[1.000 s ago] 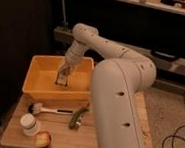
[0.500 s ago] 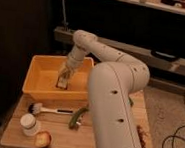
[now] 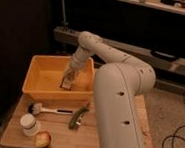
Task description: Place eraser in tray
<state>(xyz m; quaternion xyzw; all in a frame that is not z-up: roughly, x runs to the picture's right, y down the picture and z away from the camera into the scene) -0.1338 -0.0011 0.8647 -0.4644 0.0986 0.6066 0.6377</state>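
Observation:
The yellow-orange tray [image 3: 37, 77] stands at the back of a small wooden table. My gripper [image 3: 67, 81] reaches down into the tray from above, near its right inner wall. It is shut on the eraser [image 3: 65, 85], a small tan block with a dark underside. The eraser sits at the fingertips; I cannot tell whether it touches the tray floor.
On the wooden table [image 3: 73, 139] in front of the tray lie a white-handled brush [image 3: 49, 110], a green elongated object [image 3: 78, 118], a white bottle [image 3: 29, 124] and an apple [image 3: 42, 140]. My bulky white arm [image 3: 122, 112] covers the table's right side. Dark shelving stands behind.
The gripper has sunk slightly lower inside the tray with the eraser. The arm's near body has shifted a little. Items on the table have not moved.

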